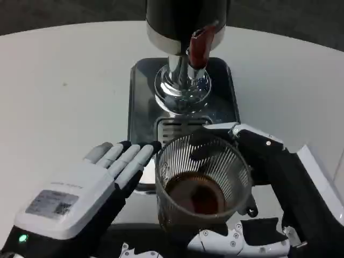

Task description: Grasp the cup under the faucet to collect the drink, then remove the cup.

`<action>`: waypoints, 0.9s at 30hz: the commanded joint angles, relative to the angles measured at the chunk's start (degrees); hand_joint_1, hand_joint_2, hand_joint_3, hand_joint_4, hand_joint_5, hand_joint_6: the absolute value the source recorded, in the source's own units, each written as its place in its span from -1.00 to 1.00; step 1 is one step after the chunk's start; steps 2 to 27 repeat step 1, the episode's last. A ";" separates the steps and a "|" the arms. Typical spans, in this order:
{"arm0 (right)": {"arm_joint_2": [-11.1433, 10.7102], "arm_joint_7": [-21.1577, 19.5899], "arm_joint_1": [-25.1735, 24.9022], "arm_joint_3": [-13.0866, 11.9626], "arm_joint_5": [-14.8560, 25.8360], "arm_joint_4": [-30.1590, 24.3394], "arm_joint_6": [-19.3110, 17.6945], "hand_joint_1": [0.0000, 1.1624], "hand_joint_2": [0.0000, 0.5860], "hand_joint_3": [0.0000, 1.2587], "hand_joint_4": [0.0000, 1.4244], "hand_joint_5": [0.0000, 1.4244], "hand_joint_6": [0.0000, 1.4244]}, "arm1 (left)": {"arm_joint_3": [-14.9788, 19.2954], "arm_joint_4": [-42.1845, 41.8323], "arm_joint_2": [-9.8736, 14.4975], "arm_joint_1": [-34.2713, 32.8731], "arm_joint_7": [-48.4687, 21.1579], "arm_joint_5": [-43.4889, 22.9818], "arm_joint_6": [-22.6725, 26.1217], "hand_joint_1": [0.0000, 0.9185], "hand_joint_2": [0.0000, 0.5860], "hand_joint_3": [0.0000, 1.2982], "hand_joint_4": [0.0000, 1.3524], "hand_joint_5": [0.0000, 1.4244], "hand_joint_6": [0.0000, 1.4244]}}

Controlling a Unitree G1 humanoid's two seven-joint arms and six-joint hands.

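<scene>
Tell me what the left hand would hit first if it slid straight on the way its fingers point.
Probably the ribbed glass cup: the left hand points up-right, fingertips already at its rim. If it passes behind the cup, the dark drip tray comes next; depth is unclear.

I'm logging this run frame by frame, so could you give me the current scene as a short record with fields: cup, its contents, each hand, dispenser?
cup: ribbed clear cup, upright, in front of the dispenser base
contents: dark brown drink, filling the lower part
right hand: right hand wraps the cup from its right side, holding it
left hand: left hand lies flat, fingers extended toward the cup's left side; contact cannot be told
dispenser: dispenser with a red tap lever, on a dark drip tray
surface: white table
</scene>
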 commanded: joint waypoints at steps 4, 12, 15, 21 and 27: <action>0.80 -0.64 0.60 0.01 1.22 -2.04 0.15 0.86 -0.72 0.26 0.37 0.44 0.94 | -0.47 -0.78 -0.43 1.00 -0.63 -0.12 0.44 -1.00 -0.98 -1.00 -1.00 -1.00 -1.00; 0.80 -0.64 0.60 0.01 1.22 -2.04 0.15 0.86 -0.72 0.26 0.37 0.44 0.94 | -0.47 -0.78 -0.43 1.00 -0.63 -0.12 0.44 -1.00 -0.98 -1.00 -1.00 -1.00 -1.00; 0.80 -0.64 0.60 0.01 1.22 -2.04 0.15 0.86 -0.72 0.26 0.37 0.44 0.94 | -0.47 -0.78 -0.43 1.00 -0.63 -0.12 0.44 -1.00 -0.98 -1.00 -1.00 -1.00 -1.00; 0.80 -0.64 0.60 0.01 1.22 -2.04 0.15 0.86 -0.72 0.26 0.37 0.44 0.94 | -0.47 -0.78 -0.43 1.00 -0.63 -0.12 0.44 -1.00 -0.98 -1.00 -1.00 -1.00 -1.00; 0.80 -0.64 0.60 0.01 1.22 -2.04 0.15 0.86 -0.72 0.26 0.37 0.44 0.94 | -0.47 -0.78 -0.43 1.00 -0.63 -0.12 0.44 -1.00 -0.98 -1.00 -1.00 -1.00 -1.00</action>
